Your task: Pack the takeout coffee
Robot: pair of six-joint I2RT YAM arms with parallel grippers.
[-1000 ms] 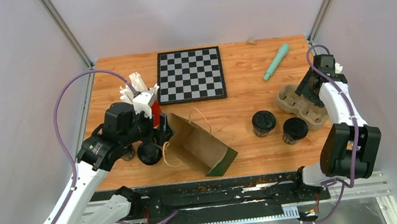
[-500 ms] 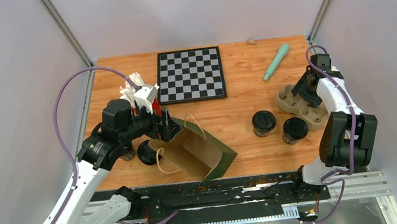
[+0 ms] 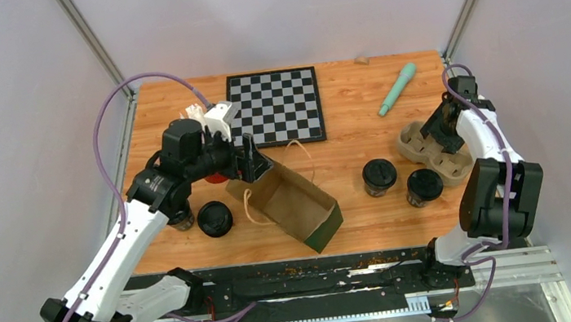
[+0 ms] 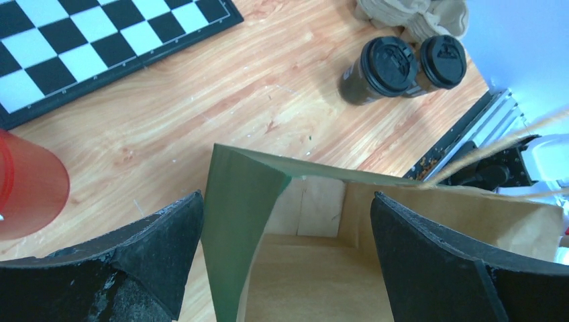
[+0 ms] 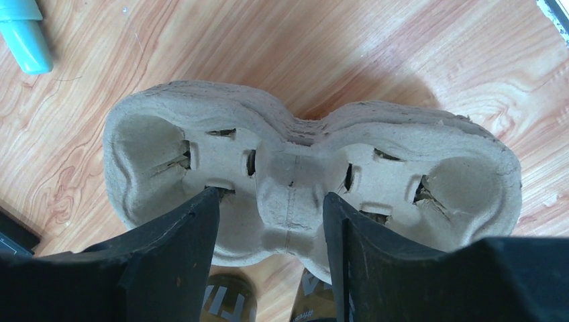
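Left of the worktop's (image 3: 345, 133) middle, the left gripper (image 3: 253, 158) has its fingers (image 4: 100, 268) spread as wide as they go, straddling the open mouth of the brown paper bag (image 3: 292, 205). One finger sits just outside the bag's green side panel and the other against its brown wall; whether either presses on the paper cannot be told. The bag lies tilted, its base pointing toward the front edge. A red cup (image 4: 27, 188) stands just beside the gripper.

Two coffee cups (image 3: 379, 176) stand side by side toward the front right, just beside the pulp cup carrier (image 3: 429, 151). A third coffee cup (image 3: 214, 218) stands at the front left near the bag's mouth, and a fourth (image 3: 182, 217) is half hidden under the left arm.

By the right edge, the right gripper (image 5: 268, 228) hangs over the carrier's middle. Its fingers (image 5: 174, 255) are partly apart, one on each side of the central ridge, and no firm hold shows.
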